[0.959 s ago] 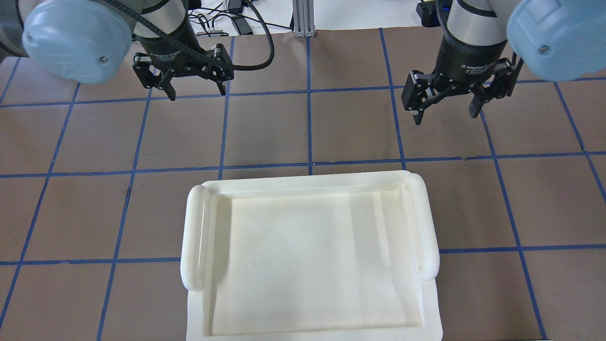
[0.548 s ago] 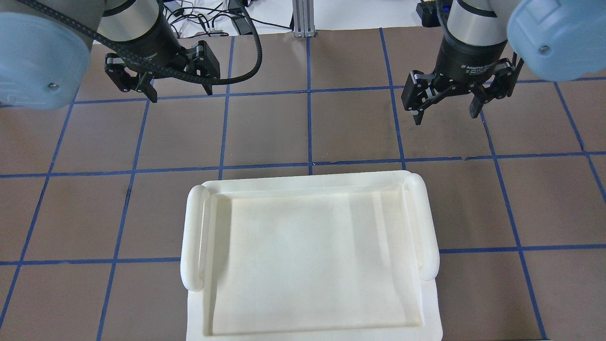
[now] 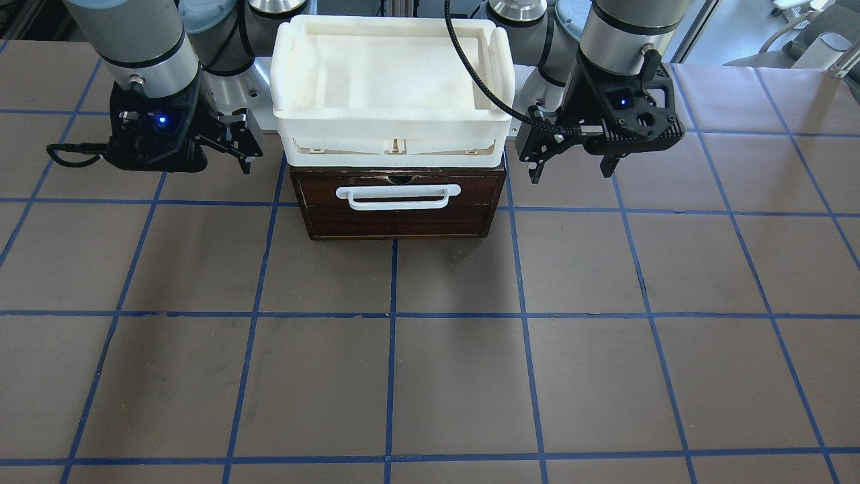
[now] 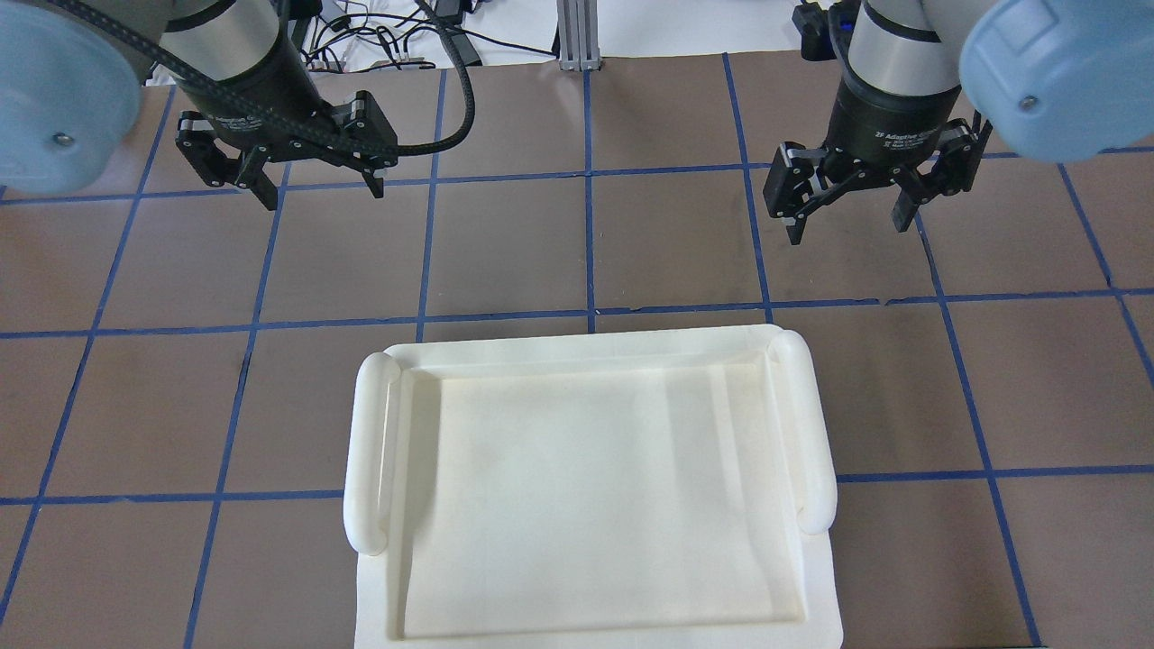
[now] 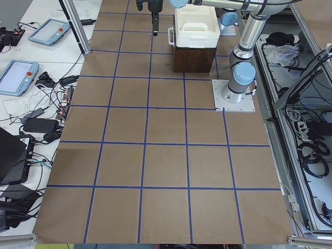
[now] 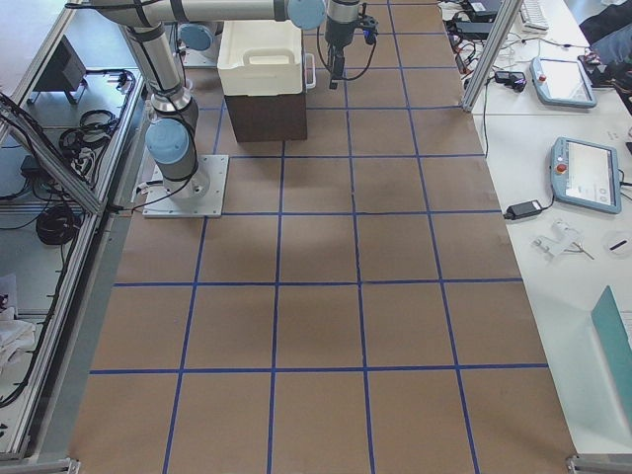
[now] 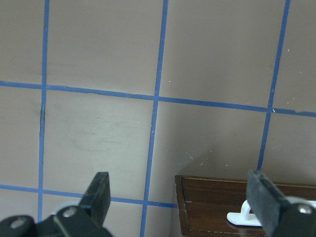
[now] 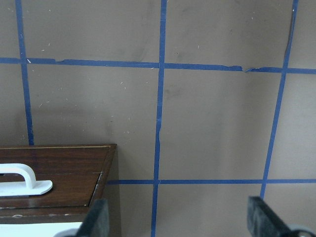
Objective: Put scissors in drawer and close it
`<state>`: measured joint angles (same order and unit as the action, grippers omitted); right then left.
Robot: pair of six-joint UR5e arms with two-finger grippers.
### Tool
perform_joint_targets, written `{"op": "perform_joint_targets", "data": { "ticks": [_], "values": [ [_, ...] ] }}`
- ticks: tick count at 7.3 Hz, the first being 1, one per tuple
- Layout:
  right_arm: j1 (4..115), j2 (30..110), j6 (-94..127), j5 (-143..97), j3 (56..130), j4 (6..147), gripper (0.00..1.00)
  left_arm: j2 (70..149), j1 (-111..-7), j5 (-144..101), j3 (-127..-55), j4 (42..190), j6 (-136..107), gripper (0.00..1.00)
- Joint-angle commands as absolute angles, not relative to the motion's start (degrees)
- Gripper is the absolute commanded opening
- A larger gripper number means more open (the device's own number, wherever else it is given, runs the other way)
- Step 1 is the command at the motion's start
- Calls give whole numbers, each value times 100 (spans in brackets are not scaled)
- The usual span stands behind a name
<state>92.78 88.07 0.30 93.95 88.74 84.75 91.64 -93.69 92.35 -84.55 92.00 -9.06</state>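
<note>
The scissors show in no view. The drawer [image 3: 396, 218] stands shut, its dark brown front with the white bar handle [image 3: 396, 196] flush in the small cabinet; corners of it show in both wrist views [image 7: 217, 197] [image 8: 64, 173]. My left gripper [image 4: 323, 196] [image 3: 571, 173] hangs open and empty above the table, beside the cabinet's left front corner. My right gripper [image 4: 846, 232] hangs open and empty off the cabinet's right front corner, its fingers [image 3: 245, 161] partly hidden in the front-facing view.
A white plastic tray [image 4: 370, 451] [image 3: 390, 131] sits on top of the cabinet. The brown table surface carries a grid of blue tape. Cables [image 4: 397, 45] lie past the far table edge. Side benches hold tablets [image 6: 583, 173].
My left arm has swung toward the overhead view's left, its gripper staying open. The right gripper has barely shifted.
</note>
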Motion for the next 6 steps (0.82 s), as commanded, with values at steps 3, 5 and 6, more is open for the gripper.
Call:
{"op": "perform_joint_targets", "data": {
  "ticks": [3,5,6],
  "values": [
    [9290,8772,27,9351,8903,8613,100,9352,-9343,9202,-8042,9677,-554,100],
    [9290,8763,18,9343,8965,8997,100,9369,-9369,9255,-8165,9581,-536,100],
    [9290,8763,0,9334,9026,9035,100,9369,-9369,9203,-8174,9554,-545,100]
  ]
}}
